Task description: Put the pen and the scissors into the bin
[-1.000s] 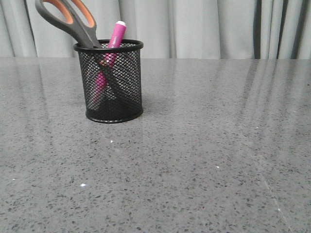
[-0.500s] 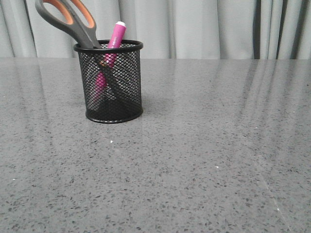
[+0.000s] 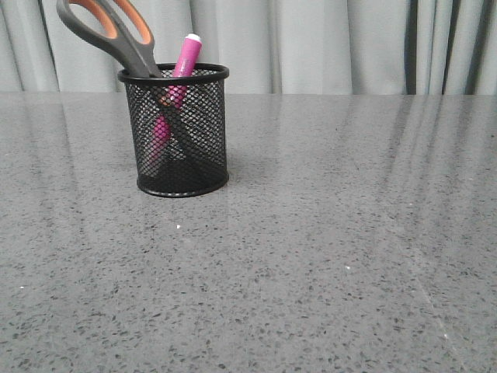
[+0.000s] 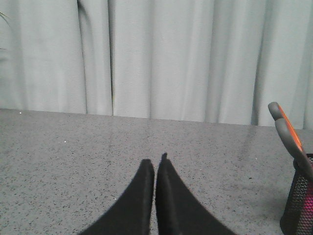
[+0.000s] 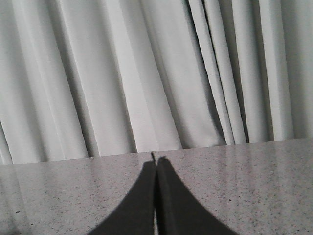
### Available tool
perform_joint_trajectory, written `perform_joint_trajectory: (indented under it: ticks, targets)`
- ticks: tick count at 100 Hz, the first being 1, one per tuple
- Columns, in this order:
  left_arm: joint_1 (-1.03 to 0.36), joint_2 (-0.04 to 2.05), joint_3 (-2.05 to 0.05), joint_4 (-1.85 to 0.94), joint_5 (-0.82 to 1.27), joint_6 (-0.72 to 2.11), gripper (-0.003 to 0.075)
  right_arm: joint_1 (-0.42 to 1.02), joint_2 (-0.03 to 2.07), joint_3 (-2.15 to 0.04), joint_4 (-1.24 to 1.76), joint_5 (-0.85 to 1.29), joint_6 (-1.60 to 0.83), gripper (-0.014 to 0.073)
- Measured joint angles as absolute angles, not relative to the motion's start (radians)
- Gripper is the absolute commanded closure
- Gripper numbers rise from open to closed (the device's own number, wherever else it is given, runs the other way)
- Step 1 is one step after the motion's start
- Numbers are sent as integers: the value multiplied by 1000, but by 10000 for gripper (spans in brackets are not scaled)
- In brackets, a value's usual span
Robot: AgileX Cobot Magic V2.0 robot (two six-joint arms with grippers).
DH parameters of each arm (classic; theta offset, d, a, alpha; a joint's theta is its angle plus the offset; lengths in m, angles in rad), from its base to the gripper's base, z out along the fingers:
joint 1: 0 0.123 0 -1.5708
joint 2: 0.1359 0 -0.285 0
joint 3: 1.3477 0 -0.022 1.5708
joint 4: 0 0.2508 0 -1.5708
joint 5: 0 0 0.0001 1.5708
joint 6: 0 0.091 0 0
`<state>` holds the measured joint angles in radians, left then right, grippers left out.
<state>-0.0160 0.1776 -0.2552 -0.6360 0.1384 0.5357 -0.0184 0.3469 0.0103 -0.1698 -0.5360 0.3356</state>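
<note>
The black mesh bin (image 3: 182, 132) stands upright on the grey table at the left of the front view. The scissors (image 3: 116, 35) stand in it blades down, their grey and orange handles leaning out to the left. The magenta pen (image 3: 185, 61) stands in it too, white tip up. The bin's edge (image 4: 298, 203) and the scissors' handles (image 4: 288, 132) show at the side of the left wrist view. My left gripper (image 4: 155, 164) is shut and empty, apart from the bin. My right gripper (image 5: 156, 164) is shut and empty, over bare table. Neither gripper shows in the front view.
The grey speckled table (image 3: 326, 249) runs back to a pale grey curtain (image 3: 311, 43).
</note>
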Motion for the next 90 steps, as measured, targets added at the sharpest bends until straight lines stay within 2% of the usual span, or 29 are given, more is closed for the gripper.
perform_joint_trajectory:
  ticks: [63,70,82,90]
  targets:
    - [-18,178,-251,-600,138,521,741,-18,347,10,-170,-531,336,668]
    - [-18,178,-242,-470,138,418,742,-18,347,10,-170,-530,336,668]
    - [-18,176,-190,-139,114,55,742,-18,347,10,-170,-530,336,668]
    - [-21,158,-138,-41,103,-50,742,-18,347,10,-170,-530,336,668]
